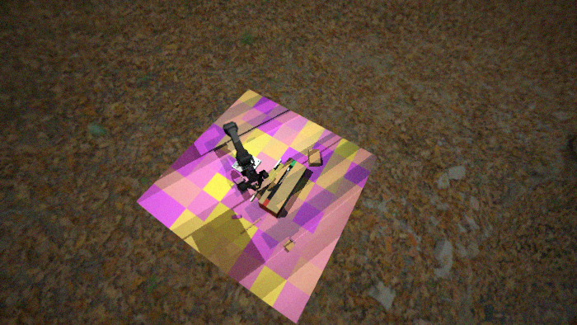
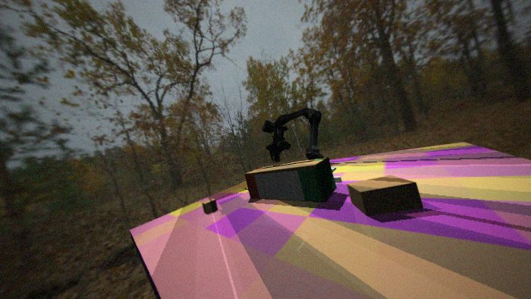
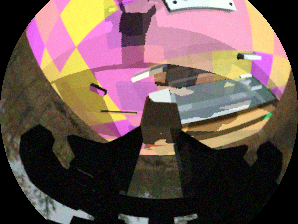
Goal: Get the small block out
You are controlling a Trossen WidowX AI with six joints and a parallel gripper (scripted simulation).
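Observation:
My gripper (image 1: 257, 188) (image 2: 275, 158) (image 3: 158, 128) is shut on a small brown block (image 3: 161, 119), which stands between the fingertips with a pale top face in the wrist view. The gripper hangs in the air on the robot's side of the box, its tips showing just above the box's top edge in the exterior view. The box (image 1: 286, 186) (image 2: 281, 186) (image 3: 220, 102) stands upright, with a green end and a red end. Its clear front shows in the wrist view. In the top and exterior views the held block is too small or hidden to make out.
A large tan block (image 1: 314, 157) (image 2: 384, 195) lies beyond the green end. A small tan block (image 1: 289, 245) (image 2: 209, 206) lies beyond the red end. A small purple piece (image 1: 236, 216) (image 3: 99, 89) and a thin stick (image 1: 250, 226) (image 3: 119, 112) lie on the table.

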